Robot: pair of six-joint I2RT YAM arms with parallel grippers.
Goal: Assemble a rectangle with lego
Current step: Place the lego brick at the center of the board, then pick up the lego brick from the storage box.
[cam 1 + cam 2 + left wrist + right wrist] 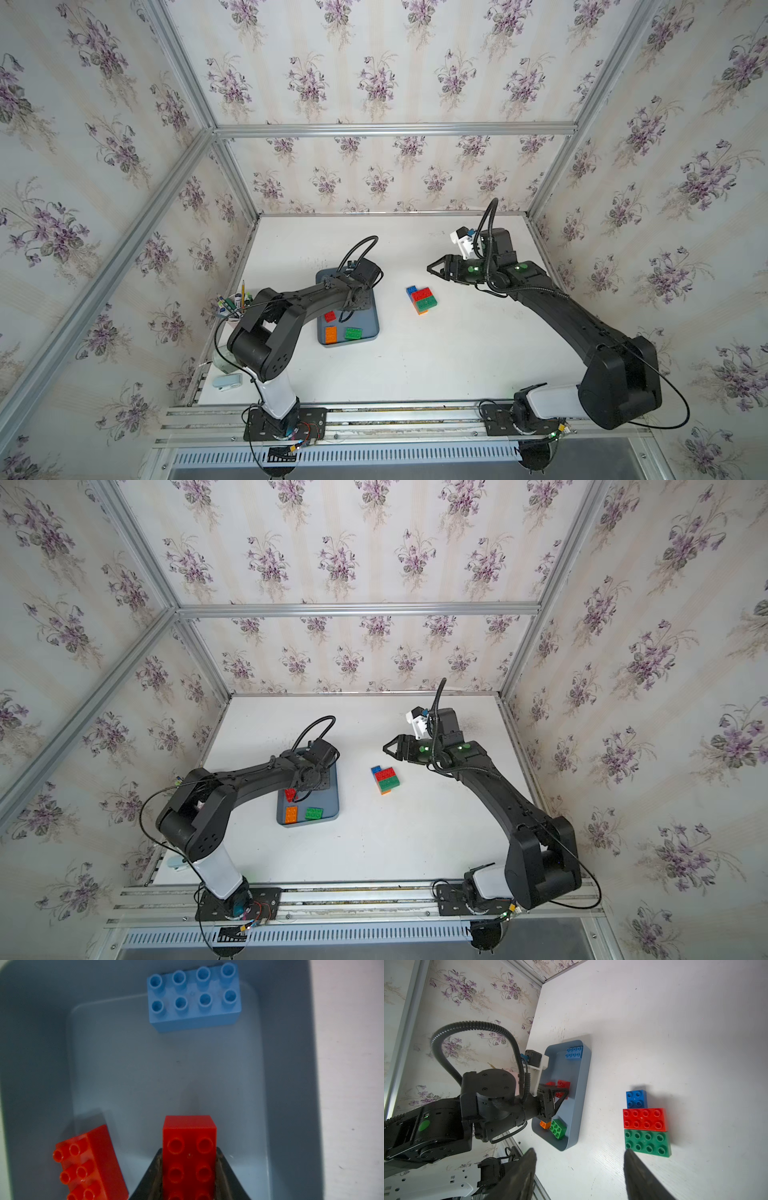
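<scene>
My left gripper (189,1159) is shut on a red oblong lego brick (189,1147) inside the blue-grey tray (35,1064). A second red brick (91,1167) lies tilted beside it. A light blue brick (194,995) rests at the tray's far end. An orange brick (331,334) and a green brick (353,333) lie at the tray's near end. On the table, a blue square brick (636,1098), a red brick (644,1119) and a green brick (648,1142) sit joined side by side, with an orange brick (422,311) showing at their near edge. My right gripper (579,1151) hangs open and holds nothing, just behind that group.
A cup of pens (232,303), a pale roll (222,359) and a small white object (227,381) sit at the table's left edge. Aluminium frame posts and wallpapered walls close in the table (415,365) on three sides.
</scene>
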